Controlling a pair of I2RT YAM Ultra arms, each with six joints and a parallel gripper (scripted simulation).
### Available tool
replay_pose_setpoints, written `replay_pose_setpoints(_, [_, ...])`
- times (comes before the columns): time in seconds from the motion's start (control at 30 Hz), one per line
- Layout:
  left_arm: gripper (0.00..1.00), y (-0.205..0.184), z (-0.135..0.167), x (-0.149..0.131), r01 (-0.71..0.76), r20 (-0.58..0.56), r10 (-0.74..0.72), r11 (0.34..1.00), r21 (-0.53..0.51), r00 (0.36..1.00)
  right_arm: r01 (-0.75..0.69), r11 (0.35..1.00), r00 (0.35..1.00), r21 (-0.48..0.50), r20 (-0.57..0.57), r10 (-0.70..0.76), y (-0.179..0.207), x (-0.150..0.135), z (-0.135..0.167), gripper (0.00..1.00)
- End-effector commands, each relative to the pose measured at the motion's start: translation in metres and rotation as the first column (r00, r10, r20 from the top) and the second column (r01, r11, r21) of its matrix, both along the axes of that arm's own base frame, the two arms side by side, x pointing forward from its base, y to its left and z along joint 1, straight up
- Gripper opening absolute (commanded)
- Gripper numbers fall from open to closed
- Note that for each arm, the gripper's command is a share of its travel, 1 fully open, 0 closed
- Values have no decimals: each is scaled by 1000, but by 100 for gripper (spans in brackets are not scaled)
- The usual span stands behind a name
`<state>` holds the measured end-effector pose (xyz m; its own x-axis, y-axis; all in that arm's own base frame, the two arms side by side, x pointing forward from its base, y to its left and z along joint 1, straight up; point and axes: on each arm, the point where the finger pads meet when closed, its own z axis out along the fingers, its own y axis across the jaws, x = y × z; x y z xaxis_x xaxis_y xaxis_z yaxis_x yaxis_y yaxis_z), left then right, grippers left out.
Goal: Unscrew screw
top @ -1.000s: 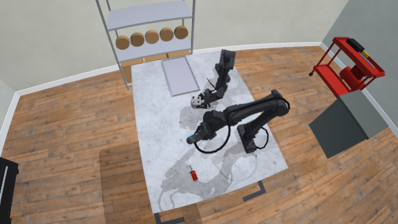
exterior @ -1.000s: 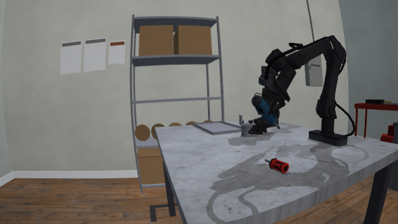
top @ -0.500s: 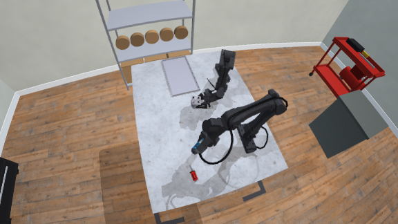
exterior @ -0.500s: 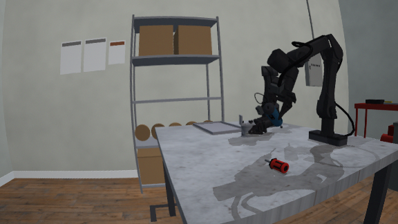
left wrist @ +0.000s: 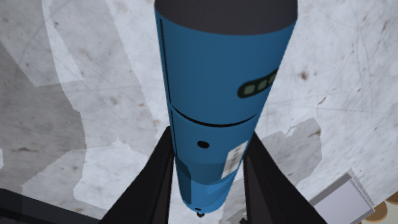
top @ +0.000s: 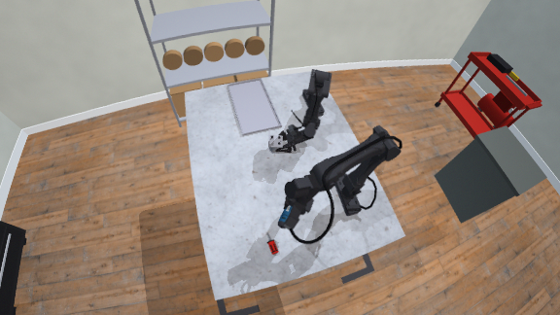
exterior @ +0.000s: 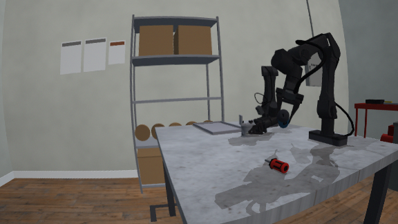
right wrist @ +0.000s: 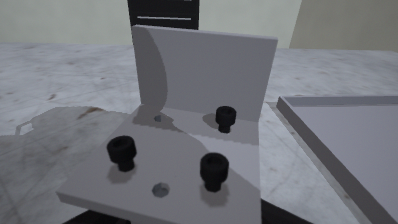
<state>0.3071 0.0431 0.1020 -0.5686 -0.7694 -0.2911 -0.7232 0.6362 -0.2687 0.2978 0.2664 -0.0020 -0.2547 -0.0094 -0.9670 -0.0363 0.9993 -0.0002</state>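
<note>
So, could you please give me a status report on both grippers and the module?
Left gripper: holding driver. Right gripper: at module, grip hidden. Bracket on. Red tool well aside.

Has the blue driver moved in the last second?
Yes: in the top view, the blue driver has moved closer to the red screwdriver.
</note>
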Motion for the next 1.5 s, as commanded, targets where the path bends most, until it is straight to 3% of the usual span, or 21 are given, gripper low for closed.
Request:
replay_pose_setpoints(0.0, [42, 1, 25, 10, -22, 64, 22, 1000, -3, 998, 2, 1000, 1000, 10, 5, -2, 1, 1, 3, 59])
replay_pose_setpoints(0.47, [42, 38, 4, -16, -246, -114, 239, 968, -51, 964, 2, 1000, 1000, 10, 5, -2, 1, 1, 3, 59])
replay_pose_setpoints(0.63, [42, 36, 14, -15, -235, -78, 231, 971, -51, 970, 2, 1000, 1000, 10, 5, -2, 1, 1, 3, 59])
replay_pose_setpoints(1.03, [42, 66, -2, -46, -456, -256, 427, 887, -67, 867, 2, 1000, 1000, 10, 5, -2, 1, 1, 3, 59])
replay_pose_setpoints(1.2, [42, 64, 8, -45, -446, -221, 422, 892, -71, 879, 2, 1000, 1000, 10, 5, -2, 1, 1, 3, 59])
replay_pose_setpoints(1.47, [42, 81, -1, -68, -585, -340, 534, 808, -63, 774, 2, 1000, 1000, 10, 5, -2, 1, 1, 3, 59])
